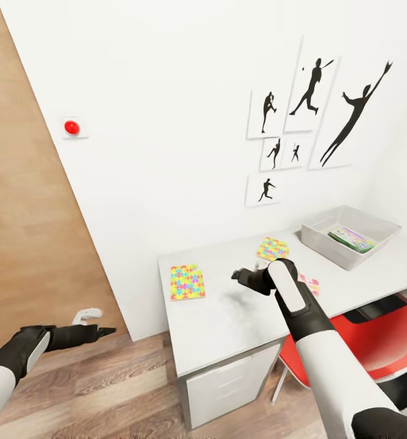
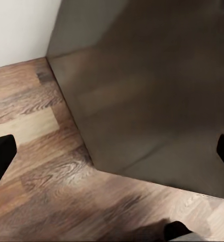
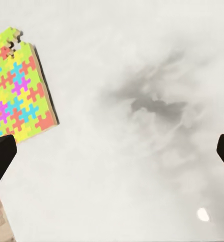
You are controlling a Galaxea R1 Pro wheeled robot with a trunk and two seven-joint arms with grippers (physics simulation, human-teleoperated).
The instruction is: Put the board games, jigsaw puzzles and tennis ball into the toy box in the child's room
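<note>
Two jigsaw puzzles lie flat on the table: one near its left end, also seen in the right wrist view, and one by the wall. The grey toy box stands at the table's right with a green-and-white board game inside. My right gripper hovers open over bare tabletop between the puzzles, its fingers wide apart. A flat pink-edged thing is mostly hidden behind that arm. My left gripper hangs open low over the floor, left of the table. The tennis ball and the bed are out of view.
A red chair is tucked under the table's right part. The table's grey cabinet side stands close in front of my left gripper, above wood-plank floor. On the white wall are black silhouette pictures and a red button.
</note>
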